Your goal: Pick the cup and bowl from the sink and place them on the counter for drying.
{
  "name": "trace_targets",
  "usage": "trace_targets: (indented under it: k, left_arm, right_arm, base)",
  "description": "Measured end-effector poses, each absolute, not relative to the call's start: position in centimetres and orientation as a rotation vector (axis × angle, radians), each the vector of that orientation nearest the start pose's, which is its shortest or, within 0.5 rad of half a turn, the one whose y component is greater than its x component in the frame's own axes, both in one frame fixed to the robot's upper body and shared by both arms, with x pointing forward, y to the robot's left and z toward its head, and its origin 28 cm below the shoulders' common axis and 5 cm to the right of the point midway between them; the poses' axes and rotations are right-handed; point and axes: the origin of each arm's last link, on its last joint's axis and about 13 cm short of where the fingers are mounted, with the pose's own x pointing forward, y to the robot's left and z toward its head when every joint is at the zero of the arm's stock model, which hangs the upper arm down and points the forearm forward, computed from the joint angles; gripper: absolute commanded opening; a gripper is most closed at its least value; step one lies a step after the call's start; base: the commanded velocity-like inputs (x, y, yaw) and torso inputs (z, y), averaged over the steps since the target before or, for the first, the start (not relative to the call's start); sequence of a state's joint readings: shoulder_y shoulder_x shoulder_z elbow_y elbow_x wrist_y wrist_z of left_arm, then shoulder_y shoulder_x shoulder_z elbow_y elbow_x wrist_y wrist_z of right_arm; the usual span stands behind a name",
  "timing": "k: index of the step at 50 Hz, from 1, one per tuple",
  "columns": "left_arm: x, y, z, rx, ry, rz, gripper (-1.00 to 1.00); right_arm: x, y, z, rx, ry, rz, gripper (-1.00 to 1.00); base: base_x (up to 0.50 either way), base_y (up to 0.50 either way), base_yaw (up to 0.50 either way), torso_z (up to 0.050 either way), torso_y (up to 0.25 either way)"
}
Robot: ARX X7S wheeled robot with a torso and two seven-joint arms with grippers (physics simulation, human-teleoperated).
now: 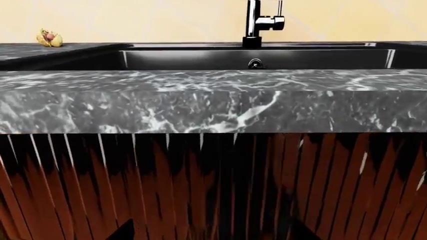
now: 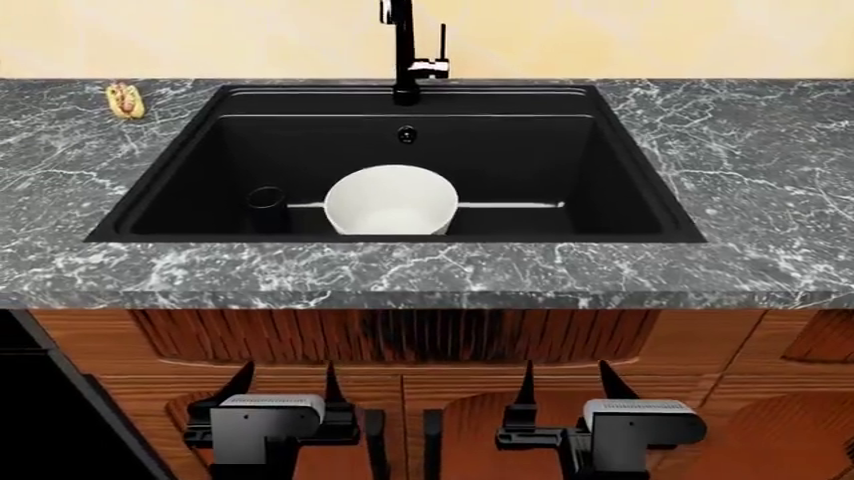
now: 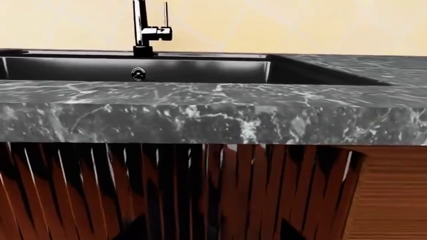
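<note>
The white bowl (image 2: 391,200) sits in the black sink (image 2: 187,165), below the faucet (image 2: 403,52), with the small black cup (image 2: 267,209) just beside it on its left. Both the left gripper (image 2: 286,386) and right gripper (image 2: 574,384) hang below the counter (image 2: 747,150), in front of the wooden cabinets (image 2: 400,335), jaws spread wide and empty.

The counter (image 2: 747,170) — dark grey marble veined in white — ran above reddish-brown ribbed cabinet fronts (image 2: 400,335) and framed the black sink (image 2: 627,180). A small yellowish-red object (image 2: 124,100), too small to identify, lay on its far left corner.
</note>
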State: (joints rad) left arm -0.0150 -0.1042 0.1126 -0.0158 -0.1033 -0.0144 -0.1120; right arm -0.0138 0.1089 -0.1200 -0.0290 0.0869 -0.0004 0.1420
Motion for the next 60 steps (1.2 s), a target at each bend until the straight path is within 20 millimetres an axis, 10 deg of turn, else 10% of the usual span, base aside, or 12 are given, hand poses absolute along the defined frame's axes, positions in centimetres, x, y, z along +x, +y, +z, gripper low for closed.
trace_targets:
  k: [29,60]
  left_arm:
    - [21.3,20.74,1.14,0.001,0.011,0.008,1.0]
    - [21.26,20.78,1.27,0.017,-0.016,0.003,1.0]
  right_arm:
    - [20.64,-9.76,1.34,-0.016,0.014,-0.027,1.0]
    - [20.67,-9.83,1.31,-0.008,0.016,-0.035,1.0]
  base:
    - [0.02,0.07,0.0,0.001,0.0]
    - [0.0,0.0,0.0,0.05,0.0]
